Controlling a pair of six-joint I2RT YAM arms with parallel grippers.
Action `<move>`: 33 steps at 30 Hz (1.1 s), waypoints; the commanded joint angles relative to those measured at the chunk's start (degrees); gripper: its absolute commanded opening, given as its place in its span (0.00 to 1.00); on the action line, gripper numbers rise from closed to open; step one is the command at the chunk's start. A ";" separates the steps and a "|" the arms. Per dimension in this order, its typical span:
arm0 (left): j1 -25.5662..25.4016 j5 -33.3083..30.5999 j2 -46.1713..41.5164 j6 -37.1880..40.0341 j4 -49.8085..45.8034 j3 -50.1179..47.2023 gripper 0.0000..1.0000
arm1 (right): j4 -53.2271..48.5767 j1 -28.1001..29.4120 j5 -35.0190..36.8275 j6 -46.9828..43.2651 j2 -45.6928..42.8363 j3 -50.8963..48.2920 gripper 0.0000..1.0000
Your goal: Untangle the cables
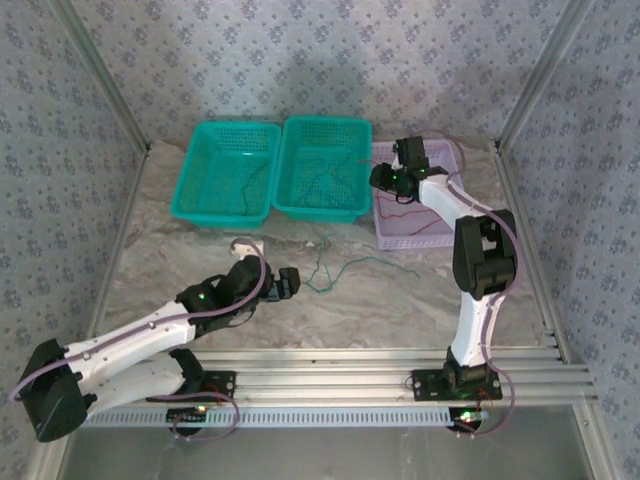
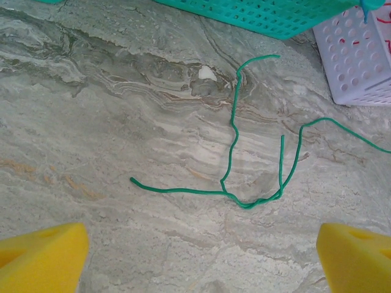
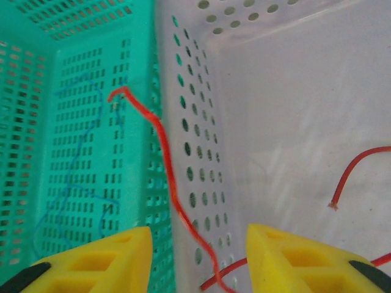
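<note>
Green wire (image 2: 232,152) lies loose on the marble surface (image 2: 91,122), in the middle of the left wrist view, below the teal basket (image 2: 275,15). The left end effector (image 2: 201,244) is spread wide just before it, probably ready to take it. The right end effector (image 3: 200,244) stands half spread around a red wire (image 3: 168,165) running up across the white basket (image 3: 293,91) wall; its pads seem not to touch it. I think each colour gets its own basket.
</note>
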 commanded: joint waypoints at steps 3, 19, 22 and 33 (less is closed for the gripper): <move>-0.49 0.00 -0.84 -0.88 0.47 -0.76 0.95 | -1.60 -0.64 4.68 -0.38 3.16 3.36 0.39; -0.44 0.31 1.14 -1.08 1.06 -0.34 0.95 | -8.29 -4.66 9.85 3.71 10.30 7.58 0.32; -0.44 0.35 1.57 -1.10 1.20 -0.17 0.95 | -9.54 -5.81 9.18 4.30 11.15 8.45 0.33; -0.45 1.11 2.76 -1.65 1.64 -0.40 0.95 | -10.05 -8.02 6.71 5.37 6.32 6.72 0.45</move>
